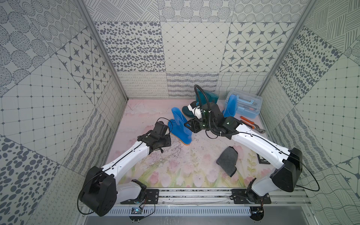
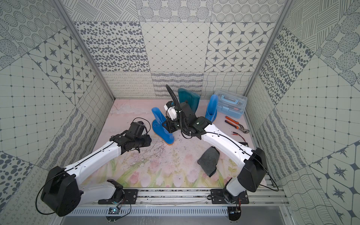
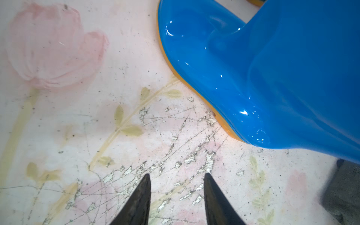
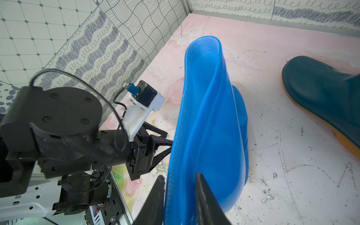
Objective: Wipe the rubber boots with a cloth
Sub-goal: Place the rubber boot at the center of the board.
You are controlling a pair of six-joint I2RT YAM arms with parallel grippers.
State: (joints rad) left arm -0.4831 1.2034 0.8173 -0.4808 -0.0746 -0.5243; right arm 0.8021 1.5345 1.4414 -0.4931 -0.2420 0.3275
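A bright blue rubber boot (image 1: 180, 124) (image 2: 160, 124) with an orange sole stands on the floor mat, mid-floor. My right gripper (image 4: 179, 175) (image 1: 187, 125) is shut on the top edge of its flattened shaft (image 4: 204, 116), one finger on each side. Beside that boot's heel, my left gripper (image 3: 177, 175) (image 1: 169, 141) hangs open and empty over the scratched mat. A second blue boot (image 1: 230, 106) and a dark teal boot (image 1: 209, 97) (image 4: 321, 91) stand behind. The dark grey cloth (image 1: 227, 160) (image 2: 208, 160) (image 3: 342, 191) lies crumpled on the mat, under the right forearm, held by neither gripper.
A clear blue toolbox (image 1: 243, 105) sits at the back right, with orange-handled pliers (image 1: 251, 123) lying in front of it. A black card (image 1: 263, 158) and thin leads (image 2: 239, 136) lie by the right wall. Patterned walls close three sides.
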